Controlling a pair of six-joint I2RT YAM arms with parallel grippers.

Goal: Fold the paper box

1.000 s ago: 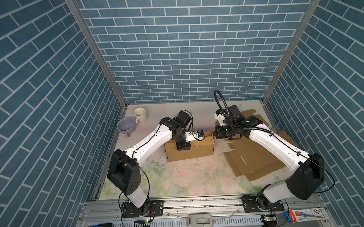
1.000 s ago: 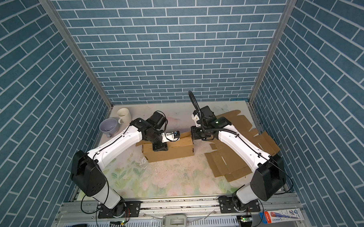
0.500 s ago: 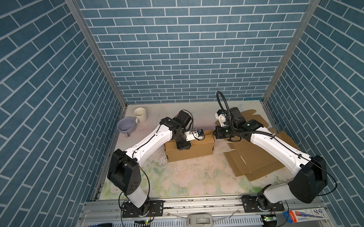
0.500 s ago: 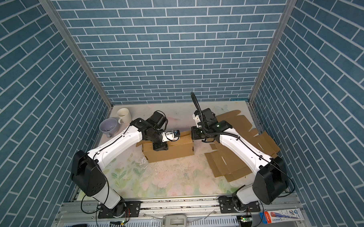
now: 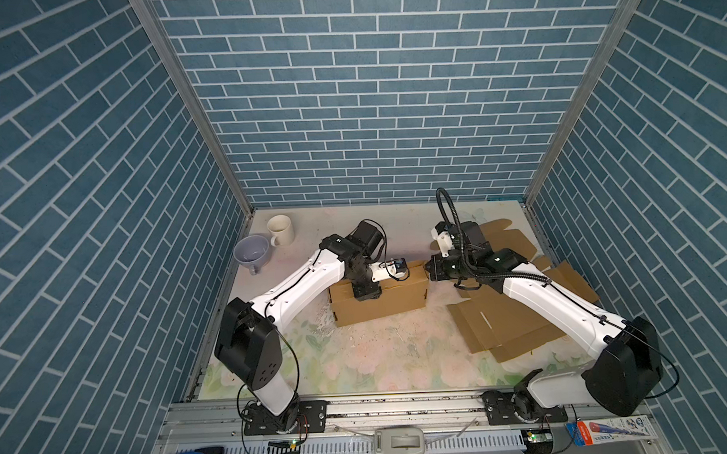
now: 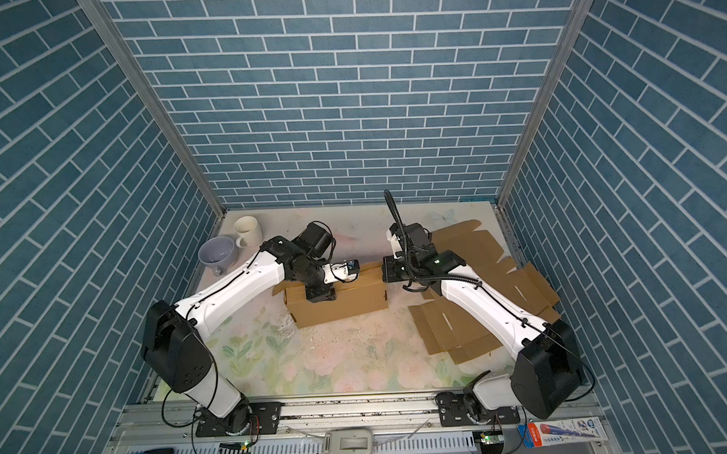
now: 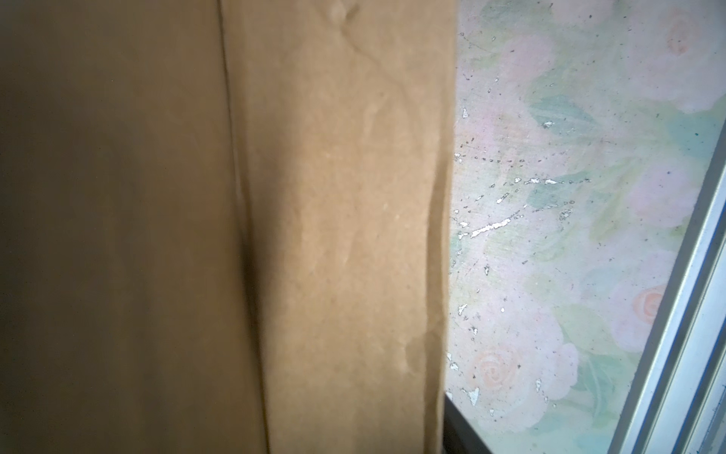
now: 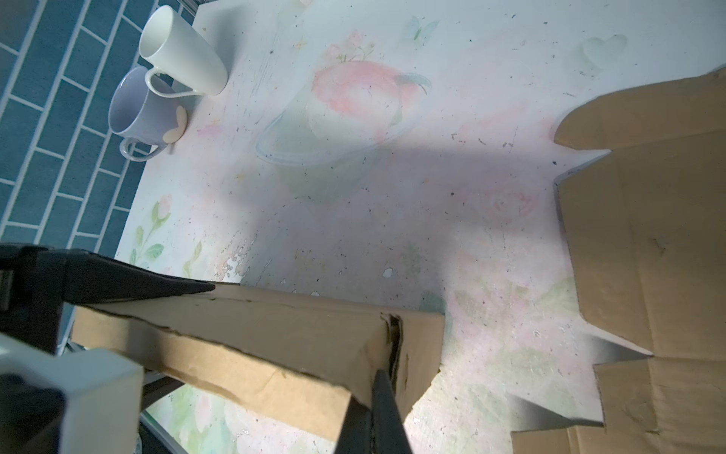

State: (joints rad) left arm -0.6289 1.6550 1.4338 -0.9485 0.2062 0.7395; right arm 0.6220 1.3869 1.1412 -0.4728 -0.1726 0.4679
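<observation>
The box (image 5: 381, 308) is sitting at the middle of the worktop (image 5: 379, 360), the clenched right gripper (image 5: 430, 270) touching its right end. The left gripper (image 5: 366, 292) is reaching onto its top; it is about half open.

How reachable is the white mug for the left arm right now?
Probably yes. The white mug stands on the table beside the lilac cup, nothing over it; the left hand must first lift away from the paper box.
</observation>
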